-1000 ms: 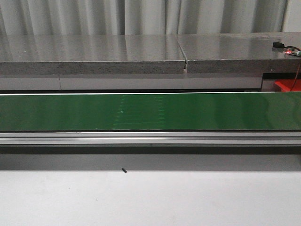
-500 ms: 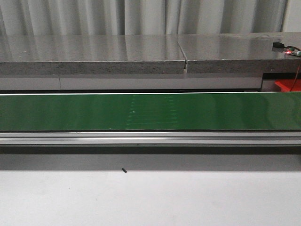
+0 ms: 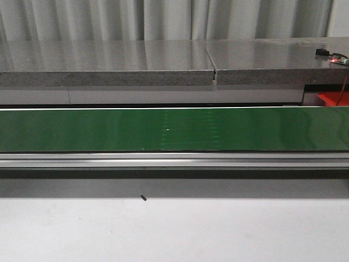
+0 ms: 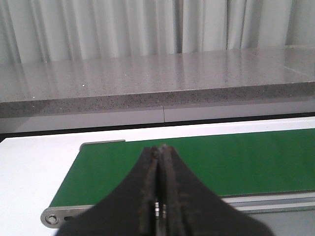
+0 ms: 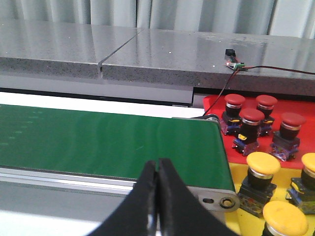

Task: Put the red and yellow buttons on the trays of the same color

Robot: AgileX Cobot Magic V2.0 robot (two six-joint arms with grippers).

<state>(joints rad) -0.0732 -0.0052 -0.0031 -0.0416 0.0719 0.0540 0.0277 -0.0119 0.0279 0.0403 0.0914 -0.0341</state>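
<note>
red buttons (image 5: 256, 118) on red tray (image 5: 300, 109), yellow buttons (image 5: 263, 164) on yellow tray (image 5: 235, 191), right of frame. belt (image 3: 174, 130) bare. left claw (image 4: 159, 147), right claw (image 5: 158, 162) closed, empty. judged step: waiting; next move needs button arriving on belt.

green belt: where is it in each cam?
Front view: green belt spans the full width, mid-frame.
Left wrist view: its end shows, just beyond the shut left gripper.
Right wrist view: its other end, beside the red tray.
Shared landmark: grey stone counter behind the belt.
</note>
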